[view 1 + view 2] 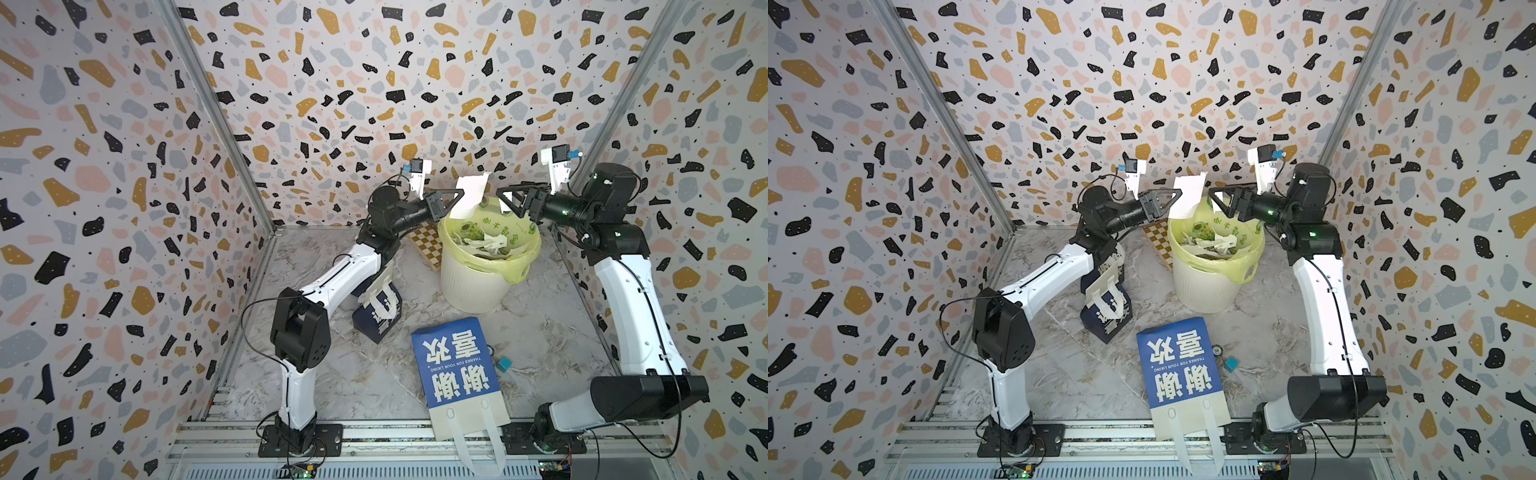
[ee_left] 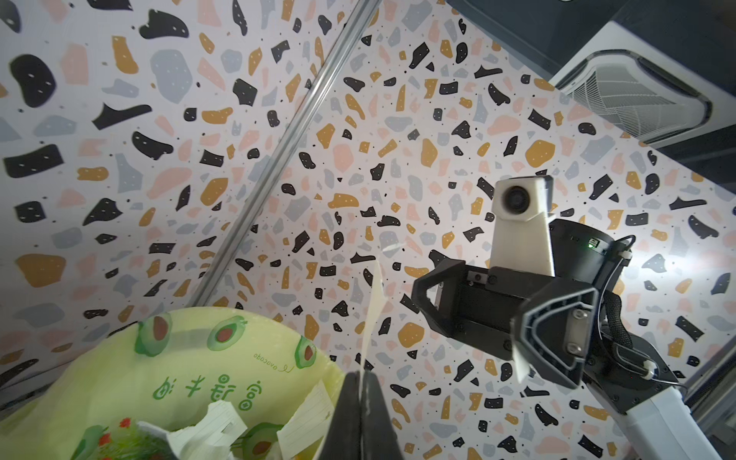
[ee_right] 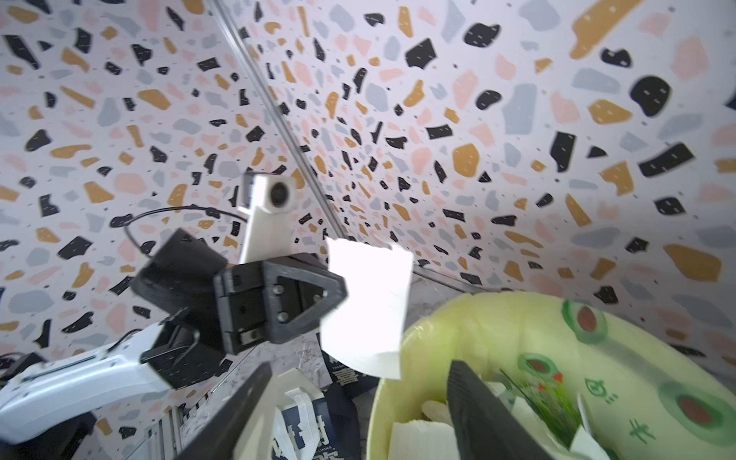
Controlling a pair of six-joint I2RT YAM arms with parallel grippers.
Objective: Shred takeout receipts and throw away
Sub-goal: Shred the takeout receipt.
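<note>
My left gripper (image 1: 459, 195) (image 1: 1179, 193) (image 2: 360, 376) is shut on a white takeout receipt (image 1: 469, 195) (image 1: 1187, 195) (image 3: 366, 302), holding it upright above the near rim of the bin. In the left wrist view the receipt (image 2: 372, 302) shows edge-on between the closed jaws. My right gripper (image 1: 505, 203) (image 1: 1217, 203) (image 3: 358, 366) hangs open just right of the receipt, over the bin, apart from the paper. A small white scrap (image 1: 504, 206) lies against one of its fingers. Torn white scraps (image 1: 486, 243) (image 2: 207, 430) lie inside the bin.
The white bin (image 1: 478, 286) (image 1: 1204, 291) has a yellow-green avocado liner (image 3: 498, 338). A navy-and-white bag (image 1: 453, 361) lies flat at the front. Another bag (image 1: 380, 311) stands under my left arm. A checkered board (image 1: 428, 245) leans behind the bin. A teal cube (image 1: 504, 363) sits nearby.
</note>
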